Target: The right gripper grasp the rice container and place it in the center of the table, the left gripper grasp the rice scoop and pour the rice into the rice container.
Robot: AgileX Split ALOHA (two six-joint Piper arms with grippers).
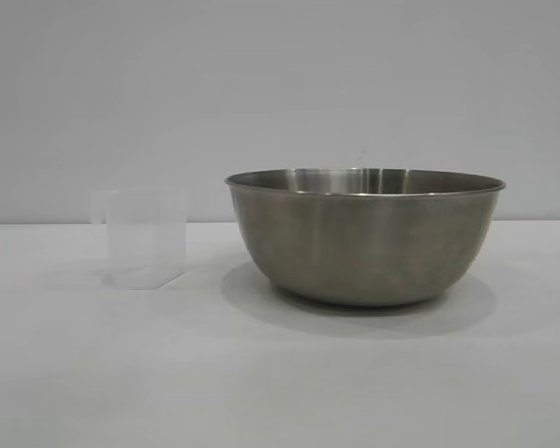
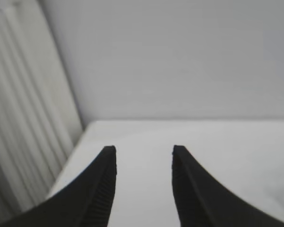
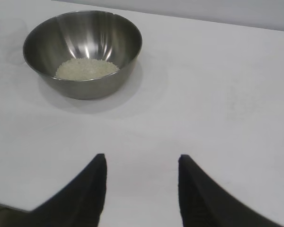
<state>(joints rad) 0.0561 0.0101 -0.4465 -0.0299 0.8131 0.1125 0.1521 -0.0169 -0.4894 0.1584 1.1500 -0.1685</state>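
Two objects stand on the white desk (image 1: 280,392) in the exterior view: the rice container (image 1: 364,238), a wide steel bowl, sits right of centre, and the rice scoop (image 1: 146,238), a small translucent cup, stands upright at the left, apart from the bowl. In the right wrist view the bowl lies at the upper left of the frame, with a pale mound of rice (image 3: 87,69) on its bottom. The right gripper (image 3: 142,189) has its fingers open and empty over bare desk, well short of the bowl. The left gripper (image 2: 144,182) also has its fingers apart, holding nothing, over the desk
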